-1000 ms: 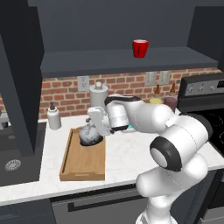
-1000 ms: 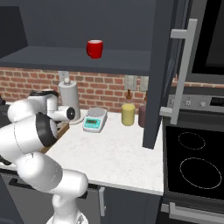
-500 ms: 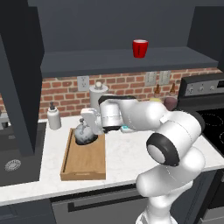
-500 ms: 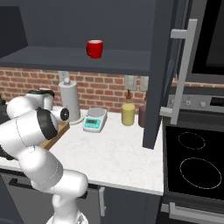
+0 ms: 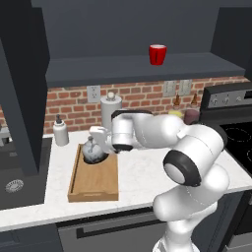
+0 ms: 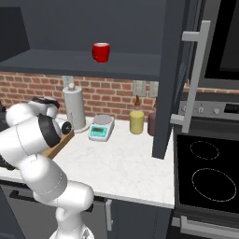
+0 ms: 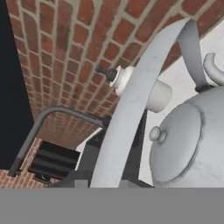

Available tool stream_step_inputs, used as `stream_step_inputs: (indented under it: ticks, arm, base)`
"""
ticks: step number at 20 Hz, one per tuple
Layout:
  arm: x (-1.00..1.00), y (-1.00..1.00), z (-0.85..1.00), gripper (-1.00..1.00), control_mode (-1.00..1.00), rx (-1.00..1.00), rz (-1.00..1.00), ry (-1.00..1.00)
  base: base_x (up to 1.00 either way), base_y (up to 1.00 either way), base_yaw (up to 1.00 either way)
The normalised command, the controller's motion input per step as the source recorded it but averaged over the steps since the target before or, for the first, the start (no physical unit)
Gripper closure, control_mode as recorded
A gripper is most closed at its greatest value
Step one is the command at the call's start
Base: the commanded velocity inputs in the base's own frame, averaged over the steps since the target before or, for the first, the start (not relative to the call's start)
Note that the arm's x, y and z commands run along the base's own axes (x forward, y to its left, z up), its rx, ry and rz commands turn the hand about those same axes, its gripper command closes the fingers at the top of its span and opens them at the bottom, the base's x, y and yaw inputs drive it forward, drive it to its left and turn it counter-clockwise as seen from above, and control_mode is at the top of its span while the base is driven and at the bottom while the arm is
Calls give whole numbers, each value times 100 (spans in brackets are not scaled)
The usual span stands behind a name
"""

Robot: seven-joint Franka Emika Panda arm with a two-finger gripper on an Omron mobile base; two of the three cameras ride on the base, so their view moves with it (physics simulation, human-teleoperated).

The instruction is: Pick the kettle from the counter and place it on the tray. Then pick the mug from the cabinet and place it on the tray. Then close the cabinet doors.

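Observation:
The grey metal kettle (image 5: 93,150) is at the far end of the wooden tray (image 5: 96,179) on the white counter (image 5: 142,172). I cannot tell whether it touches the tray floor. My gripper (image 5: 98,134) is just above it, shut on its arched handle (image 7: 131,109), which runs up beside the kettle body (image 7: 188,140) in the hand view. The red mug (image 5: 157,54) (image 6: 101,52) stands on the cabinet shelf (image 5: 147,69). A cabinet door (image 6: 175,70) with a silver bar handle (image 6: 193,79) stands open on the right.
A white soap bottle (image 5: 60,132) and a tall grey cylinder (image 5: 110,110) stand by the brick wall behind the tray. A scale (image 6: 101,128) and a yellow canister (image 6: 137,122) sit further right. The sink (image 5: 15,182) lies left and the stove (image 6: 205,172) right.
The hand and the kettle have shifted a little to the left over the far end of the tray. The mug and the door have not moved.

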Motion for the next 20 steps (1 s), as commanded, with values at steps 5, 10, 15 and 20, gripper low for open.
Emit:
stream_step_inputs:
  ticks: [5, 10, 15, 20]
  arm:
    - [0, 0, -7, -100, -100, 0, 0, 9]
    - [-21, -27, 0, -100, -100, 0, 0, 27]
    - [-34, -49, 0, -100, -100, 0, 0, 19]
    - [-21, -38, 5, -100, -100, 0, 0, 0]
  base:
    - [0, 0, 0]
    - [0, 0, 0]
    - [0, 0, 0]
    - [0, 0, 0]
